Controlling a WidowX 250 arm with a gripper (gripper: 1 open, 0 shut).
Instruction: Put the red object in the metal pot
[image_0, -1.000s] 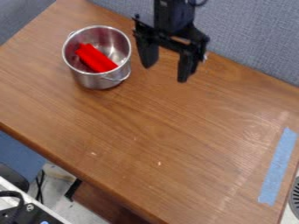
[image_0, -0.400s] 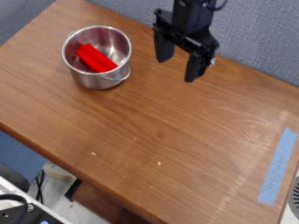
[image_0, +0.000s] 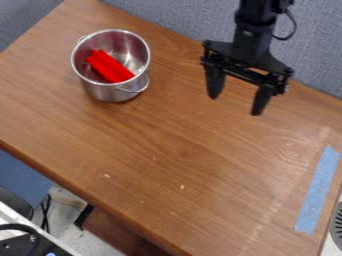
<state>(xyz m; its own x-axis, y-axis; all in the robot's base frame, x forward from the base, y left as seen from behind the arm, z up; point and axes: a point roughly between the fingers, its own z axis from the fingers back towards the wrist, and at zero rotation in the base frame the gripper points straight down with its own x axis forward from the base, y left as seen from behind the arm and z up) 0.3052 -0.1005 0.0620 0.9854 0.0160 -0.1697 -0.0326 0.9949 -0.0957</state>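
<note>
The red object (image_0: 108, 67) lies inside the metal pot (image_0: 112, 64), resting on the pot's floor and leaning toward its left wall. The pot is round and shiny, and it stands upright on the far left part of a brown wooden table (image_0: 174, 165). A small handle shows at the pot's near rim.

To the right of the pot, well apart from it, the gripper (image_0: 241, 100) hangs over the far middle of the table, pointing almost straight down. Its two dark fingers (image_0: 214, 84) stand wide apart, with nothing between them. The black arm rises from it and leaves the picture at the top edge.

Farther right, near the table's right edge, a strip of blue tape (image_0: 318, 188) lies flat on the wood, running from far to near.
</note>
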